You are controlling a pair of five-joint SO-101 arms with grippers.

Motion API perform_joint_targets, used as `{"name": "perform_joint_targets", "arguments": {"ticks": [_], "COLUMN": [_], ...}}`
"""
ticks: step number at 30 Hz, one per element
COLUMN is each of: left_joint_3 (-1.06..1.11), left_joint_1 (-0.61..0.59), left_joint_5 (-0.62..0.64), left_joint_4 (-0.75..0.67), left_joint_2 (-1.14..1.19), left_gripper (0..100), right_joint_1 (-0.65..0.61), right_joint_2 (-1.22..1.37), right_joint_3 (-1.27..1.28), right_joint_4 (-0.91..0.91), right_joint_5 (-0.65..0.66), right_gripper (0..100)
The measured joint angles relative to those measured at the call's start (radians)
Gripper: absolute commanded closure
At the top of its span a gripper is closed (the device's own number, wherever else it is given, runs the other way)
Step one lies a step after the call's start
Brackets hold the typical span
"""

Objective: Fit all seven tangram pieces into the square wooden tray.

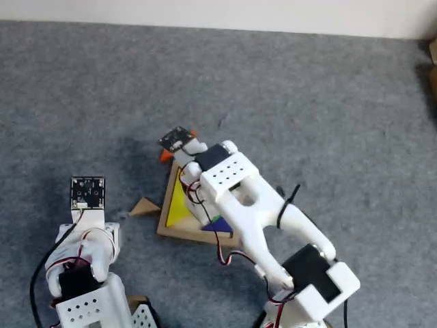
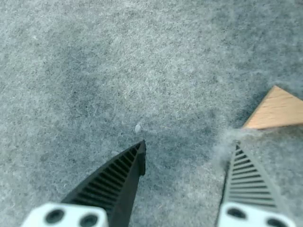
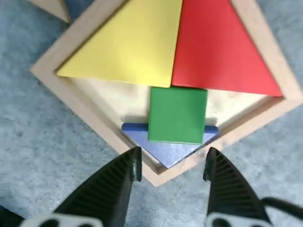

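Your left gripper (image 2: 189, 146) is nearest you, at about 8 o'clock in the high view. Its fingers are spread over the grey carpet (image 2: 94, 71) and grip nothing. Just past one fingertip lies a plain wooden triangle (image 2: 277, 109). The high view puts it at 9 o'clock of the square wooden tray (image 1: 194, 234), just off the rim. Your right gripper (image 3: 173, 153) hangs over one tray corner, jaws apart and empty. In that corner rests the blue triangle (image 3: 168, 151), with the green square (image 3: 177, 113) overlapping its long edge. Beyond them the yellow triangle (image 3: 128, 42) and the red triangle (image 3: 220, 47) lie side by side, touching. Farthest out, at the tray's 11 o'clock, an orange piece (image 1: 165, 156) lies on the carpet.
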Motion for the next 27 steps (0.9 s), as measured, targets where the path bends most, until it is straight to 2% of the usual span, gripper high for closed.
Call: {"name": "perform_joint_targets", "arguments": {"ticks": [8,12,27], "left_joint_3": [0.000,0.000,0.000], "left_joint_1": [0.000,0.000,0.000], "left_joint_5": [0.000,0.000,0.000], "left_joint_4": [0.000,0.000,0.000], "left_joint_2": [0.000,0.000,0.000], "left_gripper": [73,73,73], "right_joint_1": [0.014,0.014,0.012], "right_joint_2": [-0.002,0.038,0.068], "right_joint_3": [0.075,0.106,0.193], "right_joint_4": [-0.147,-0.216,-0.235], "right_joint_5": [-0.005,-0.058,-0.074], "right_gripper": [79.7,79.6,79.6]}}
